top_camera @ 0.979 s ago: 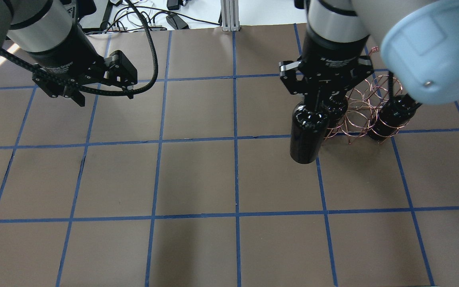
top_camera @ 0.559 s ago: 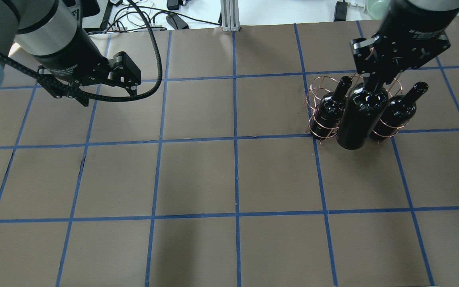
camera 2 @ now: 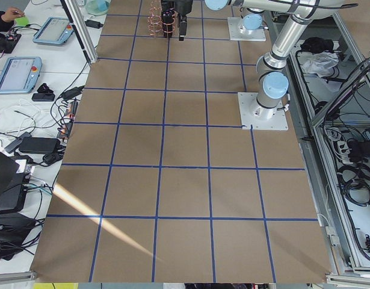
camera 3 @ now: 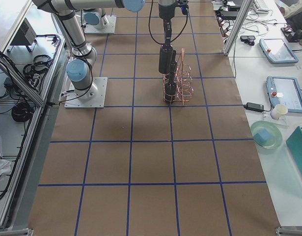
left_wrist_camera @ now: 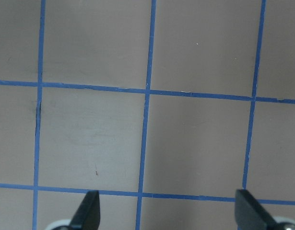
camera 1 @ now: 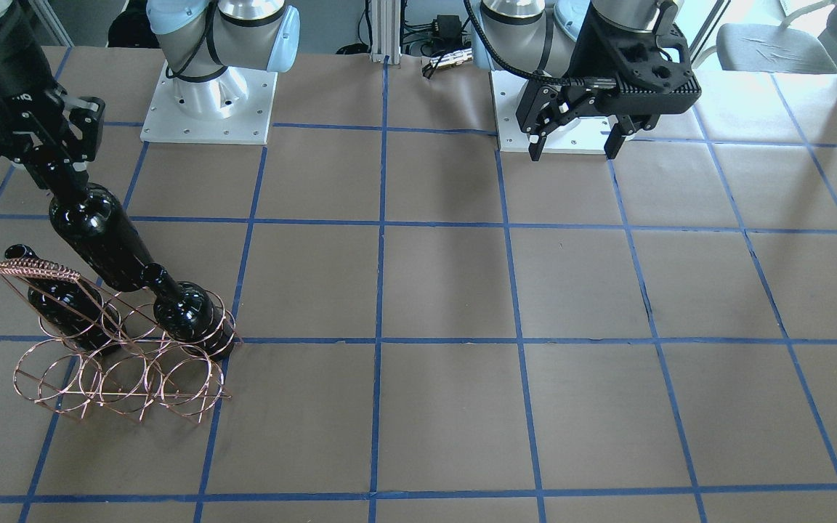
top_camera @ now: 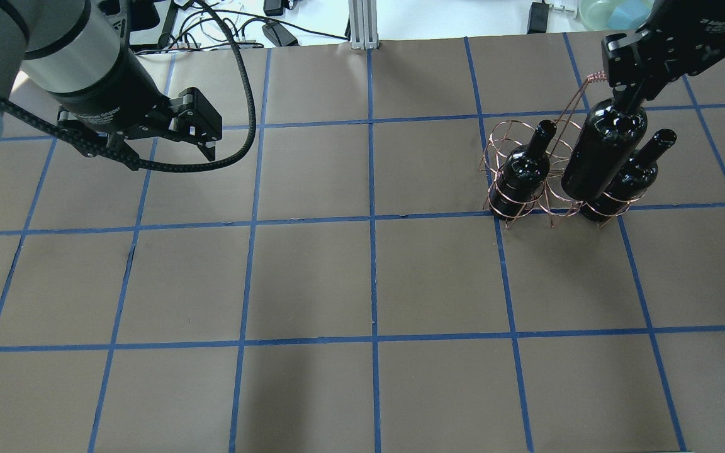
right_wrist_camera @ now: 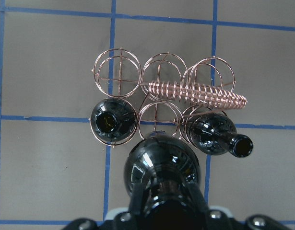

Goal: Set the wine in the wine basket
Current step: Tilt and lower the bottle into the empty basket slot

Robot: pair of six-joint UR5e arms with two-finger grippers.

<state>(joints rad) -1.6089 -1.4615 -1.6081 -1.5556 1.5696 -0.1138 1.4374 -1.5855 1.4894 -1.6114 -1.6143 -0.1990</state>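
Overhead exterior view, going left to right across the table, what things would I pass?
left pincer → seated wine bottle → held wine bottle. The other seated bottle overlaps the held one, so it's left out.

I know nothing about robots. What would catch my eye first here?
A glossy black glass wine bottle dangles by its neck from the right end effector, over a copper-coloured wire basket on the robot's right. Two matching black bottles stand in the end rings of one row. Across the table, the left end effector hangs open and empty.
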